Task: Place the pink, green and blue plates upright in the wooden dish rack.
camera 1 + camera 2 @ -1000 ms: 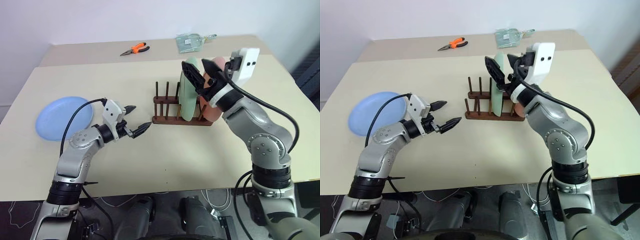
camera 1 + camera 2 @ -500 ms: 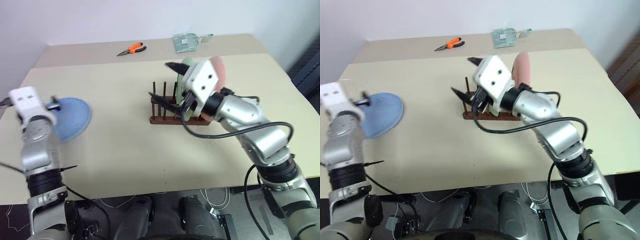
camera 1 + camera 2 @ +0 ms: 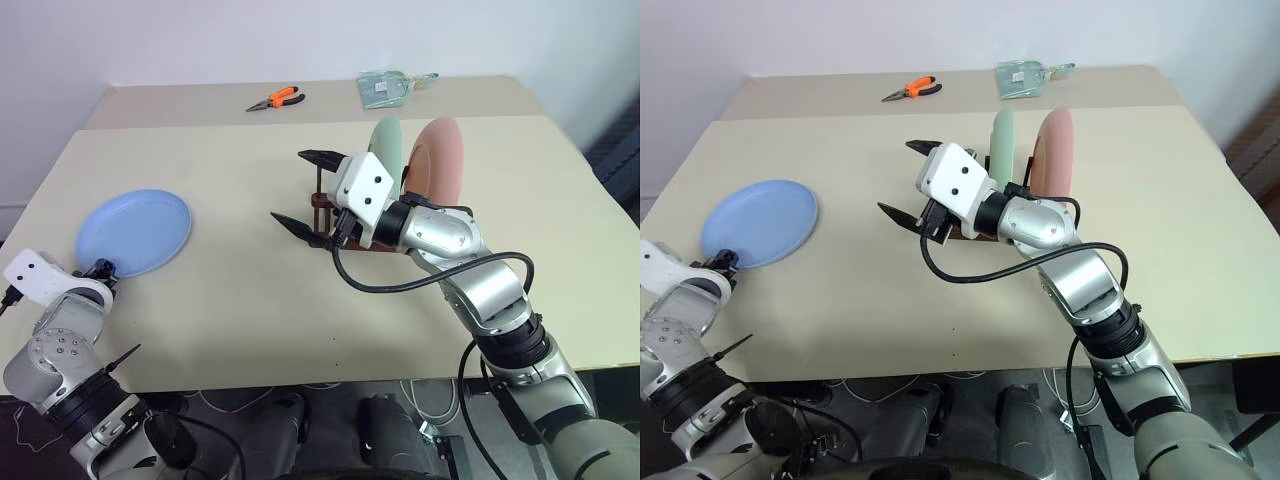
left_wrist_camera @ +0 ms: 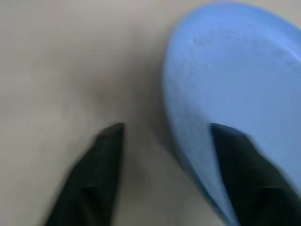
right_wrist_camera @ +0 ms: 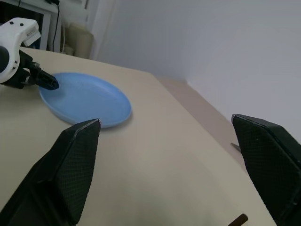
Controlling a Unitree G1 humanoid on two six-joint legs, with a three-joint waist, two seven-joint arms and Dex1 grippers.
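Left eye view: the blue plate is lying flat on the desk at the middle left. The left gripper is sitting at its near edge. The green plate and pink plate are standing upright in the wooden rack near the middle. The right gripper is hanging in front of the rack, spread wide and holding nothing. Orange pliers and a bag are lying at the top.

Left wrist view: the left gripper's fingers are sitting one on each side of the blue plate's rim, with a gap showing, not yet squeezing it.

Right wrist view: the blue plate is lying at the upper left, with the left gripper touching its edge.
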